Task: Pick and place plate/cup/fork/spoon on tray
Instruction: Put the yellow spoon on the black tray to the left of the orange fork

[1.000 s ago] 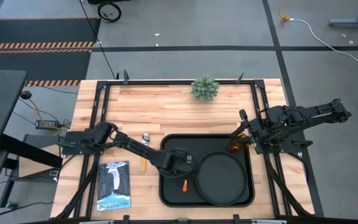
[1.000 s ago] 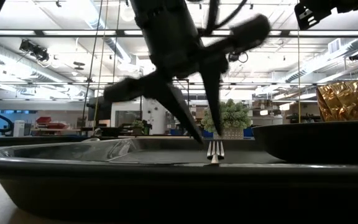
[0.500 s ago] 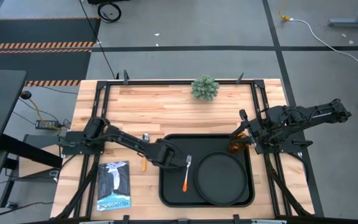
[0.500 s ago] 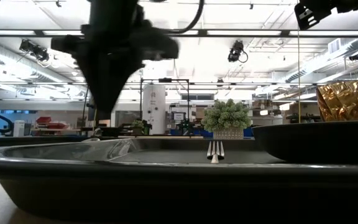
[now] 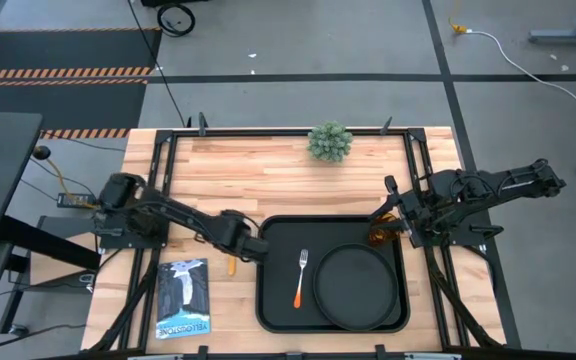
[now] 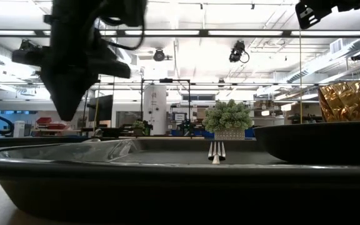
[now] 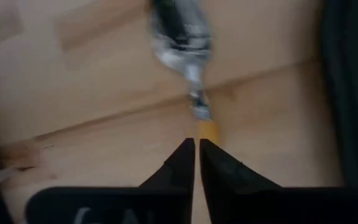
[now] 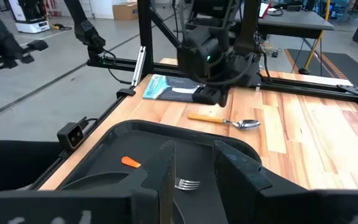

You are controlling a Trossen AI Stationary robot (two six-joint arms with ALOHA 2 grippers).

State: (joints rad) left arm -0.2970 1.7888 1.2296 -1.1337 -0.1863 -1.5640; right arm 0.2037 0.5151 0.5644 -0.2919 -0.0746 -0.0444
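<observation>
Orange-handled spoon [image 5: 233, 244] lies on table [image 5: 268, 170], frame centre-left; left end effector [image 5: 251, 247] above it, fingers pressed together, empty. Right end effector [image 5: 396, 222] narrowly parted.

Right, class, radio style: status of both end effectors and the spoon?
Left end effector shut, empty, over spoon on table. Right end effector open, waiting over tray. Fork, plate on tray. Nothing in the way.

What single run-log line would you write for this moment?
fork: on tray | plate: on tray | spoon: on table | left tool: shut, over spoon | right tool: open
</observation>
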